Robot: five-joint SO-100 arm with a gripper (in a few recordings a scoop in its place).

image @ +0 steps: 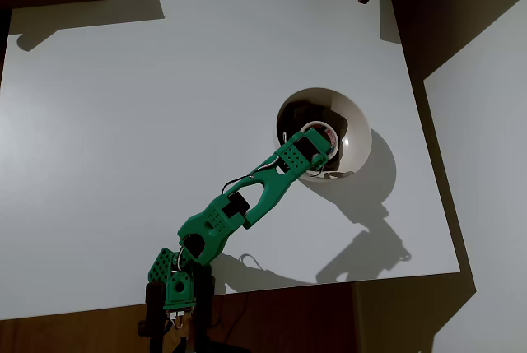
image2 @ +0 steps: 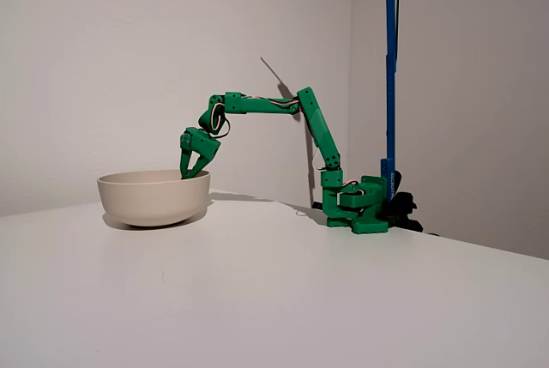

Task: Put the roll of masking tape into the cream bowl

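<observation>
One tape roll (image: 317, 136), in the bowl, below the jaws

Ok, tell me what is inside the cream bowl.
In the overhead view, the round cream bowl holds the cream-white roll of masking tape, with the green gripper over it. The arm covers part of the bowl's inside.

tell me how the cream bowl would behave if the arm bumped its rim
The cream bowl would probably slide or rock rather than tip: in the fixed view it sits wide and low on a rounded base. Its glossy inside suggests a hard, rigid material, possibly breakable.
</observation>
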